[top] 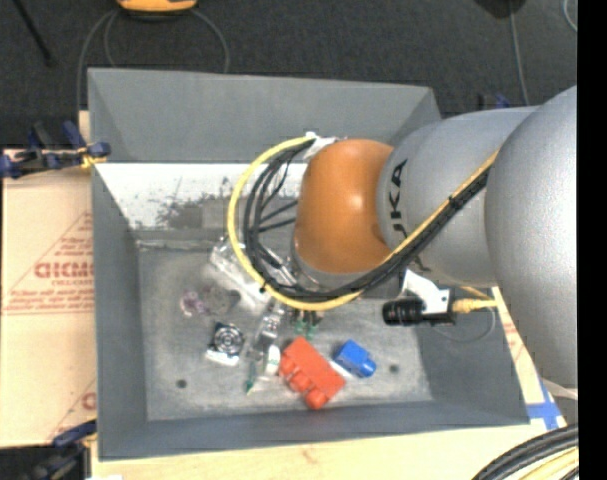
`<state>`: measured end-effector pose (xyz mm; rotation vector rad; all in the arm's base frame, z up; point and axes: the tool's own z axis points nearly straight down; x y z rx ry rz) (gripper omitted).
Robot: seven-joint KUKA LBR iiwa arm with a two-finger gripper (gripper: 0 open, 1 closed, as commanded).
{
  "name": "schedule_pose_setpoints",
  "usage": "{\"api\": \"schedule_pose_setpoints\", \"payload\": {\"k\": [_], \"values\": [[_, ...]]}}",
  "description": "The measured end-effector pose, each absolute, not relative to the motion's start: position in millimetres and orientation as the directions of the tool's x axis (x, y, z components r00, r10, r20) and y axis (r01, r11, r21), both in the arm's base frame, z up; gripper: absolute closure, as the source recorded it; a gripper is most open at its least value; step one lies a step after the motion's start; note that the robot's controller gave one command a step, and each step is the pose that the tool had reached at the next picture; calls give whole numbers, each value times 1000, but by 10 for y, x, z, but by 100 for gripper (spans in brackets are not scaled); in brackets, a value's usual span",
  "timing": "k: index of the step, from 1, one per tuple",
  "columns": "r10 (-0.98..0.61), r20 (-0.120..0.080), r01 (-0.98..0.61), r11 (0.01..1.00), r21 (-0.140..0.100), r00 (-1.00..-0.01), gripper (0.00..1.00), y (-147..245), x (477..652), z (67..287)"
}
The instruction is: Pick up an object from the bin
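Along the left wall of the bin [113, 308] the floor is bare; a red block [311, 373] and blue piece [355, 358] crowd the near edge.

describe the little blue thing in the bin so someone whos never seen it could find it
Start at the grey metal bin and go to the floor's near side, below the arm's orange cover. A red-orange blocky piece lies there; the small blue block sits just beside it, toward the view's right. It is the bin's only blue thing, and smaller than that piece.
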<state>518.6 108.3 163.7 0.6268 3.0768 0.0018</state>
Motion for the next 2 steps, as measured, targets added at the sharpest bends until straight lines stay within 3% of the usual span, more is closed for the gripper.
{"api": "schedule_pose_setpoints", "payload": {"k": [1, 2], "values": [[95, 4, 95, 995, -3, -995, 0, 622, 4790, 1004], [97, -1, 97, 995, 0, -995, 100, 642, 4805, 1020]]}}
